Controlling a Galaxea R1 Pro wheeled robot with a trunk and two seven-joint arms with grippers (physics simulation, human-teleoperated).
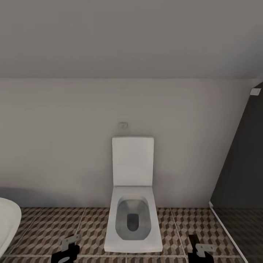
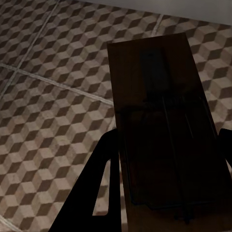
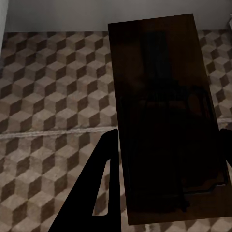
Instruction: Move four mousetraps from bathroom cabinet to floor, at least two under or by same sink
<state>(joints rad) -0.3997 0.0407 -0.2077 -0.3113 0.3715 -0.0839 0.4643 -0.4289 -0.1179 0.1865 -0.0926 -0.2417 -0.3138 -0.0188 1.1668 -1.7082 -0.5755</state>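
Left mousetrap [image 2: 164,130]: a flat dark-brown rectangle with a thin wire frame on its face, held between the 2 black fingers of the left gripper [image 2: 166,169]; it juts out past the fingertips above the bathroom floor [image 2: 53,111].
Right mousetrap [image 3: 162,116]: the same dark-brown slab with wire, clamped between the 2 fingers of the right gripper [image 3: 166,169], likewise above the tiles.
Left gripper: closed on its mousetrap; 1 finger [image 2: 99,183] presses the trap's long edge, the other touches the opposite edge. In the head view it sits low, to the left of the toilet [image 1: 133,215].
Right gripper: closed on its mousetrap in the same way, finger [image 3: 99,183] against the trap's side. In the head view it sits low, to the right of the toilet.
Bathroom floor: large square tiles printed with small brown, beige and grey cubes, pale grout lines between them; it runs under and to both sides of the toilet up to the wall [image 1: 65,146].
Toilet: white, squared, lid raised against the wall, grey bowl open; it stands centred between the 2 grippers.
Wall: plain light grey behind the toilet, with a small flush plate [image 1: 123,125] just above the lid.
Dark panel [image 1: 241,164]: right of the toilet, a slanted dark grey surface.
White rounded fixture [image 1: 7,223]: left of the toilet at the frame edge.
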